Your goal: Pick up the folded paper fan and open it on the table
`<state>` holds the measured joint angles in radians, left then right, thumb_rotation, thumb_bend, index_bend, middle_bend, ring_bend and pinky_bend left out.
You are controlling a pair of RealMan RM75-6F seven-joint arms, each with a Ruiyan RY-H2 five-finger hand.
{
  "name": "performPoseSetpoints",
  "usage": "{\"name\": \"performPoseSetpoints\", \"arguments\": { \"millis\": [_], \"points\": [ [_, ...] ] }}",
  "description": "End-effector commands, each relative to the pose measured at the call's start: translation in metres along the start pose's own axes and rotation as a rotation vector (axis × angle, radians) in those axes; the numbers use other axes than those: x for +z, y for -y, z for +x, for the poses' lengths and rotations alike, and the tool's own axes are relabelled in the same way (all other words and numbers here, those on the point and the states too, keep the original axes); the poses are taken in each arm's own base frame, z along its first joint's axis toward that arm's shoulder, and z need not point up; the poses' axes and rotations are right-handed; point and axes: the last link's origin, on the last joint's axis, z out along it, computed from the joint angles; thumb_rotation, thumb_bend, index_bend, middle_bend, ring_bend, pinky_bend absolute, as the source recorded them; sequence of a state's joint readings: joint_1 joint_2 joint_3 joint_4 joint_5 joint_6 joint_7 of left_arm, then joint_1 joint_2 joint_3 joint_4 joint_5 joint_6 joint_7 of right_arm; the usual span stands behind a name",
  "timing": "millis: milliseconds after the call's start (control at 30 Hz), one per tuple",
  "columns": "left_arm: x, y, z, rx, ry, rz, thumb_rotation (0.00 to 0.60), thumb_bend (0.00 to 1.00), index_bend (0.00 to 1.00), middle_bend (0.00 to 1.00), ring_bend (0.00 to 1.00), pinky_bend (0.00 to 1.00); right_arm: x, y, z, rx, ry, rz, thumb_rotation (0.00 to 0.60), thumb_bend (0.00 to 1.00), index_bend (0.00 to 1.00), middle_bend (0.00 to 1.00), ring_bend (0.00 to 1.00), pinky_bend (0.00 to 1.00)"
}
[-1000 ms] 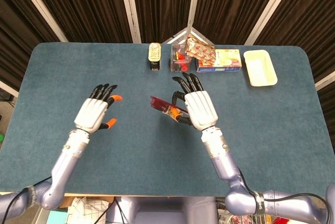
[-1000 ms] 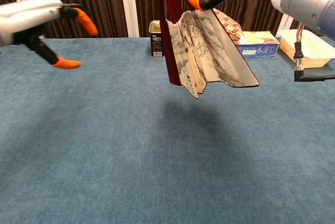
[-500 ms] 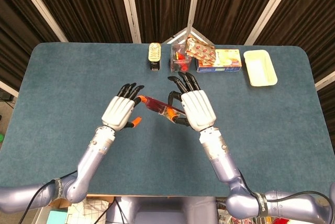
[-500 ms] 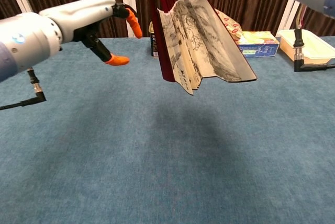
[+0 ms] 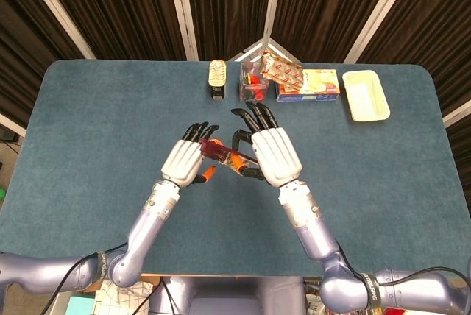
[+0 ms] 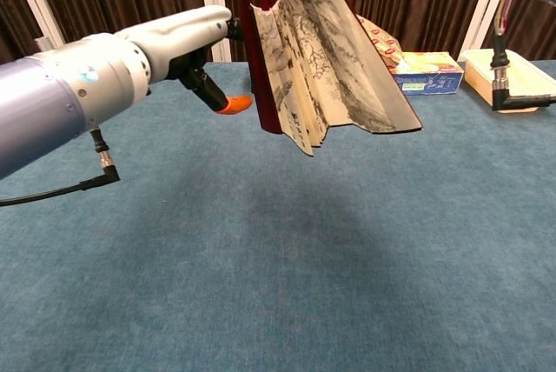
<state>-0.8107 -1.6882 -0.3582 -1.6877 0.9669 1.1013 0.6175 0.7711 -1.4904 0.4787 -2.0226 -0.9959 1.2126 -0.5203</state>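
My bench (image 5: 88,131) is covered in blue-green carpet-like cloth, evenly lit from above. Behind it hang dark brown pleated curtains (image 5: 125,6), split by pale upright and slanted frame bars (image 5: 180,9). At the left edge, grey floor (image 5: 9,154) shows.

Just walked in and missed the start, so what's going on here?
A two-armed robot is opening a paper fan above the blue table. Its right hand holds the fan up in the air, partly spread, with painted folds hanging down. The left hand is at the fan's dark red outer rib, apparently about to grip it. A can, snack boxes and a tray sit along the far edge.
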Motion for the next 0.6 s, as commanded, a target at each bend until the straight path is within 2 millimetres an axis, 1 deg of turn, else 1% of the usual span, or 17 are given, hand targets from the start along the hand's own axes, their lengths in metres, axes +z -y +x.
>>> {"name": "performPoseSetpoints", "arguments": {
  "millis": [33,167,367,467,567,600],
  "points": [
    [0.001,-0.003,-0.001,-0.002,0.000,0.000,0.600,0.49,0.36,0.08,0.00,0.05,0.000,0.001,0.001,-0.001,0.002,0.004,0.600,0.50,0.73,0.19,0.00,0.00],
    [0.003,-0.007,-0.004,-0.004,0.003,-0.002,0.600,0.49,0.38,0.08,0.00,0.05,-0.001,0.004,0.001,0.007,0.006,0.009,0.600,0.50,0.74,0.19,0.00,0.00],
    [0.005,-0.013,-0.010,-0.025,0.012,0.003,0.600,0.50,0.44,0.09,0.00,0.05,-0.002,0.009,0.000,0.014,0.016,0.022,0.600,0.50,0.74,0.19,0.00,0.00],
    [0.005,-0.015,-0.013,-0.030,0.016,0.004,0.600,0.52,0.52,0.10,0.00,0.05,-0.003,0.011,0.000,0.015,0.019,0.027,0.600,0.50,0.74,0.19,0.00,0.00],
    [0.004,-0.016,-0.013,-0.031,0.005,0.004,0.600,0.53,0.64,0.12,0.00,0.05,-0.003,0.012,0.002,0.013,0.018,0.028,0.600,0.50,0.74,0.19,0.00,0.00],
    [0.004,-0.015,-0.013,-0.031,0.001,0.005,0.600,0.53,0.66,0.12,0.00,0.05,-0.003,0.011,0.002,0.013,0.017,0.026,0.600,0.50,0.74,0.19,0.00,0.00]
  ]
}}
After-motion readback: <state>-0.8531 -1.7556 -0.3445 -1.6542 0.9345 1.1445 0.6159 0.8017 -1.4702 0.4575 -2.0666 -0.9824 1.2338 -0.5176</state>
